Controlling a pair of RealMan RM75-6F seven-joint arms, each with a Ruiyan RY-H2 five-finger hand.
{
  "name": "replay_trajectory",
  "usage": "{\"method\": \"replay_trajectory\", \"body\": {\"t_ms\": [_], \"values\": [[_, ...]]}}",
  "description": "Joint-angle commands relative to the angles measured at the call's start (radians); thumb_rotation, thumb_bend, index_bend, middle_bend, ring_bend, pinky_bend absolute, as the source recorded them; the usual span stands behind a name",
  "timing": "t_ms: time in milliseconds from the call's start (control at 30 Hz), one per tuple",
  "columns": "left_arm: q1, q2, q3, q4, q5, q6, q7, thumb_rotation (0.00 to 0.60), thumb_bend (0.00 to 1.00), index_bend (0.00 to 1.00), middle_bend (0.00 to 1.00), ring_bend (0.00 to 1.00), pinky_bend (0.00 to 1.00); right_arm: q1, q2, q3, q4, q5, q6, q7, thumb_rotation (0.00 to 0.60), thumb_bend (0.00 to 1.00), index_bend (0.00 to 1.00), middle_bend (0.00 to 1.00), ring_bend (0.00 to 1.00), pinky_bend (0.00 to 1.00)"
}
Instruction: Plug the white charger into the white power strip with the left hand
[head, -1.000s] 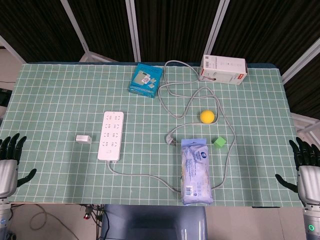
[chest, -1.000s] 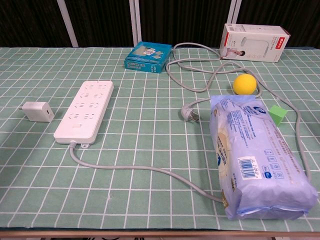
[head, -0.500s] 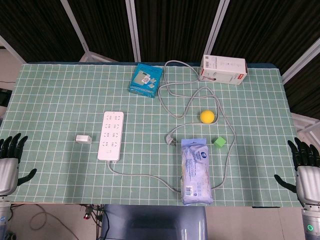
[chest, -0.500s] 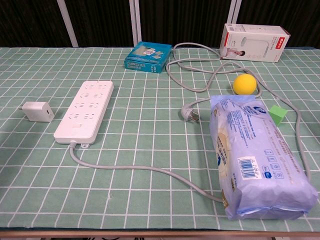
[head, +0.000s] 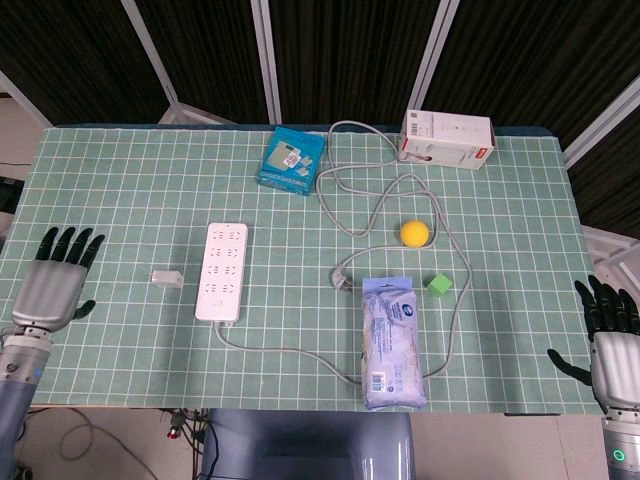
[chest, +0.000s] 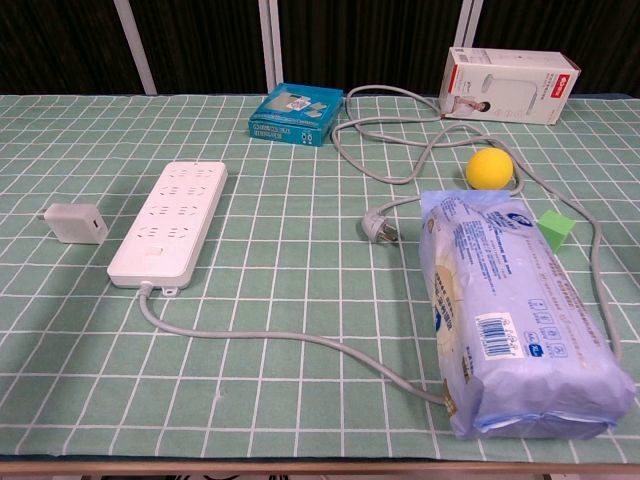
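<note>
The white charger lies flat on the green checked cloth, a short way left of the white power strip. The strip lies lengthwise, its grey cable running off its near end. My left hand hovers over the table's left edge, fingers spread and empty, well left of the charger. At the table's right front corner my right hand is also spread and empty. Neither hand shows in the chest view.
A blue tissue pack lies front centre-right, with a green cube and a yellow ball beyond it. A teal box and a white-red carton stand at the back. The cable loops across the middle, ending in a plug.
My left hand has moved forward and rightward over the table's left edge, toward the charger. The right hand has barely moved; the objects stay put.
</note>
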Motion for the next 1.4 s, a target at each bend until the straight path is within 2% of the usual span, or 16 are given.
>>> {"method": "replay_trajectory", "body": {"t_ms": [33,267,433,567,767,1100,1400], "values": [[-0.157,0.036,-0.035,-0.067,-0.215,-0.106,0.238,0.6,0.15,0.1,0.08,0.0,0.0,0.0,-0.001,0.0,0.001,0.002,-0.001,-0.001,0.6,0.13,0.0,0.0,0.0,0.0],[-0.29,-0.024,-0.018,-0.083,-0.442,-0.105,0.401,0.6,0.15,0.1,0.11,0.0,0.02,0.001,-0.003,0.0,0.002,0.001,-0.001,-0.004,0.6,0.13,0.0,0.0,0.0,0.0],[-0.343,-0.093,0.014,-0.024,-0.516,-0.114,0.414,0.6,0.15,0.1,0.13,0.0,0.03,-0.002,-0.001,0.003,0.001,0.003,0.004,0.0,0.6,0.13,0.0,0.0,0.0,0.0],[-0.36,-0.153,0.031,0.045,-0.527,-0.161,0.355,0.6,0.15,0.12,0.17,0.0,0.05,-0.002,0.0,0.004,0.002,0.004,0.005,0.0,0.6,0.13,0.0,0.0,0.0,0.0],[-0.363,-0.224,0.065,0.154,-0.459,-0.206,0.259,0.6,0.15,0.17,0.24,0.02,0.07,-0.003,-0.002,0.007,0.005,0.01,0.005,0.0,0.6,0.13,0.0,0.0,0.0,0.0],[-0.341,-0.362,0.103,0.379,-0.288,-0.238,0.053,0.6,0.17,0.21,0.26,0.02,0.07,-0.005,-0.002,0.01,0.003,0.014,0.009,0.004,0.6,0.13,0.0,0.0,0.0,0.0],[-0.314,-0.434,0.125,0.505,-0.159,-0.254,-0.117,0.6,0.22,0.29,0.33,0.04,0.07,-0.008,-0.002,0.016,0.003,0.022,0.012,0.007,0.6,0.13,0.0,0.0,0.0,0.0]]}}
